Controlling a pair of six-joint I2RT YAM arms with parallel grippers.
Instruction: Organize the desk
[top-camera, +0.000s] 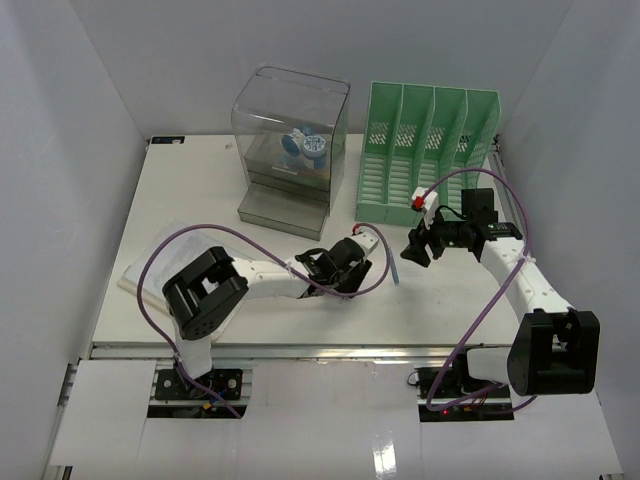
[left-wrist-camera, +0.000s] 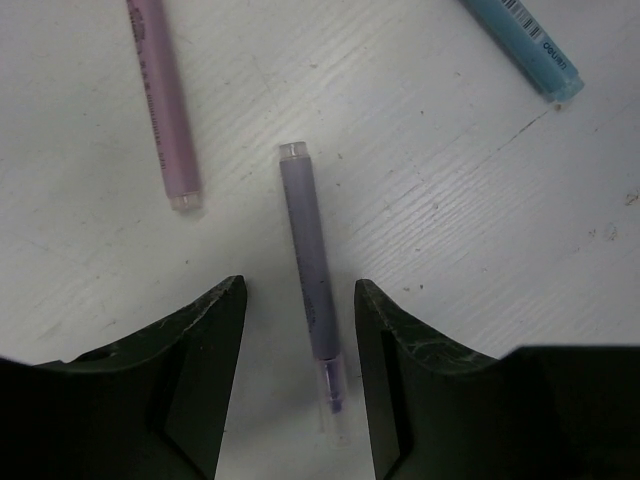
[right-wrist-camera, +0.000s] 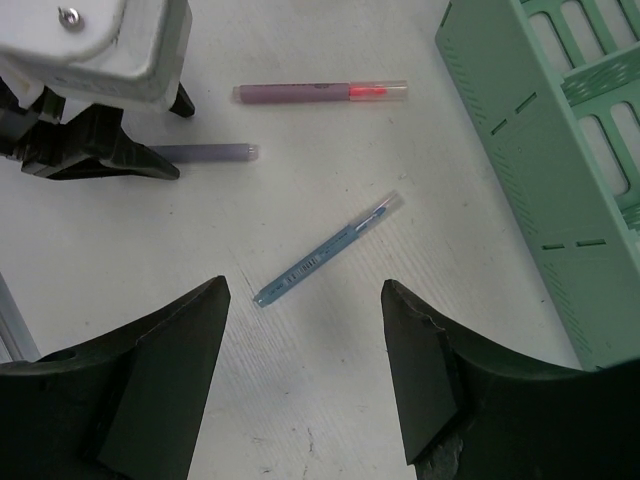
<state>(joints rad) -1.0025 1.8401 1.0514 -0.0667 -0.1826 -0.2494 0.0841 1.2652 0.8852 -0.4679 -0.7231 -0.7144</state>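
1. Under both arms, the desk (top-camera: 190, 190) fills the middle of the top view, its rail at 6 o'clock.
2. On it lies a purple pen (left-wrist-camera: 310, 270), with a pink pen (left-wrist-camera: 160, 100) at its 11 o'clock and a blue pen (left-wrist-camera: 525, 40) at its 2 o'clock.
3. Jaws of the left gripper (left-wrist-camera: 300, 288) stand apart, one either side of the purple pen, not touching it.
4. Jaws of the right gripper (right-wrist-camera: 303, 288) stand apart above the blue pen.
5. A rack (top-camera: 430, 150) stands at the desk's 1 o'clock and a drawer box (top-camera: 290, 140) at 12.
6. At 9 o'clock lies what may be a notebook (top-camera: 150, 270), partly hidden by cable.
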